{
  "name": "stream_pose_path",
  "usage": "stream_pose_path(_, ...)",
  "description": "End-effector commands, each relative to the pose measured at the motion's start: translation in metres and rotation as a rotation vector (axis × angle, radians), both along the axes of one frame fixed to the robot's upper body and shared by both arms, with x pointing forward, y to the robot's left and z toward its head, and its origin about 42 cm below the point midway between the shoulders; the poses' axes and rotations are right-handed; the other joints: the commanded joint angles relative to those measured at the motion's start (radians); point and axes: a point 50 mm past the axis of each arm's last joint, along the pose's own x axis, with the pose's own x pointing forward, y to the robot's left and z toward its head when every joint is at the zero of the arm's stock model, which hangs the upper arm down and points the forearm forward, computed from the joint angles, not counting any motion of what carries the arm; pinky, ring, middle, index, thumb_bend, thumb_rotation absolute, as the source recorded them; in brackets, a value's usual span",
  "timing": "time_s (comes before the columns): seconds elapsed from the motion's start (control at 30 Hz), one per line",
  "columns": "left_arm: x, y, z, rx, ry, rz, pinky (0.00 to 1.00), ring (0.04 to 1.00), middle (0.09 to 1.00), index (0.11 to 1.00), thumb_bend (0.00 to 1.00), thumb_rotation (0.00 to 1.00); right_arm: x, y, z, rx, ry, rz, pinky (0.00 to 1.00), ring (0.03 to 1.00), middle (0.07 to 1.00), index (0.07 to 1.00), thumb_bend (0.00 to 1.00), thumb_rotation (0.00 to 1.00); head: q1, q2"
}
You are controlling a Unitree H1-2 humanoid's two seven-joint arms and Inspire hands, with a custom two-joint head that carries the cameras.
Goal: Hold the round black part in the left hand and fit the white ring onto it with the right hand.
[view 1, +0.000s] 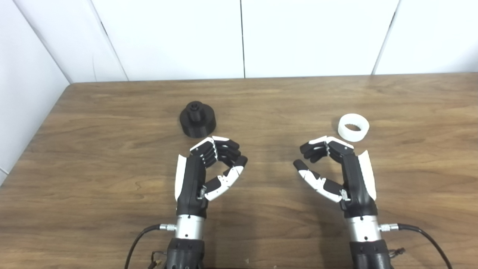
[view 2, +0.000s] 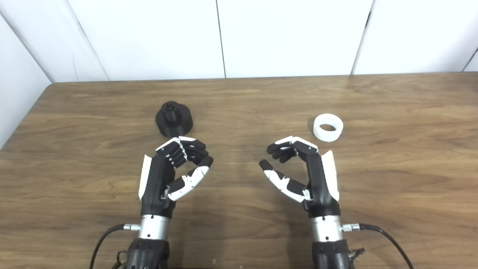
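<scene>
The round black part (view 1: 197, 119) stands on the wooden table (view 1: 112, 157), a wide base with a narrower hub on top. My left hand (view 1: 209, 168) hovers just in front of it, fingers curled but apart from the thumb, holding nothing. The white ring (view 1: 353, 127) lies flat on the table to the right, its toothed inner face showing. My right hand (view 1: 332, 168) is just in front and left of the ring, fingers curled with a gap to the thumb, holding nothing. Both hands are apart from the parts.
White wall panels (view 1: 242, 37) rise behind the table's far edge. The table's left edge (view 1: 33, 142) runs diagonally near the wall. Cables (view 1: 422, 231) trail from both wrists at the bottom.
</scene>
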Motion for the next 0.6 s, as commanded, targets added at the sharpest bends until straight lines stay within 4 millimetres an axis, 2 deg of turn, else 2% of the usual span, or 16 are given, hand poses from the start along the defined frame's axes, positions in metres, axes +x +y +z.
stream_pose_path(0.0,-0.0106,0.0022,0.0060,-0.005,-0.030,0.019,0.39,0.468,0.495,0.483,0.51,0.00,-0.0173,0.0195,0.0013,0.104,0.014,-0.035,0.43,0.510,0.565,0.491,0.49,0.16,0.001,0.001)
stream_pose_path(0.47,-0.0095,0.0007,0.0062,-0.010,-0.032,0.013,0.38,0.464,0.495,0.483,0.51,0.00,-0.0160,0.0189,0.0004,0.109,0.020,-0.023,0.42,0.507,0.570,0.492,0.49,0.16,0.010,-0.003)
stream_pose_path(0.53,-0.0096,0.0001,0.0064,-0.009,-0.032,0.013,0.38,0.463,0.495,0.483,0.51,0.00,-0.0161,0.0185,0.0006,0.108,0.020,-0.024,0.42,0.505,0.569,0.492,0.49,0.16,0.040,-0.009)
stream_pose_path(0.57,-0.0097,-0.0011,0.0061,-0.008,-0.033,0.012,0.38,0.465,0.496,0.483,0.51,0.00,-0.0162,0.0173,0.0005,0.108,0.020,-0.027,0.42,0.502,0.566,0.492,0.49,0.16,0.091,-0.019)
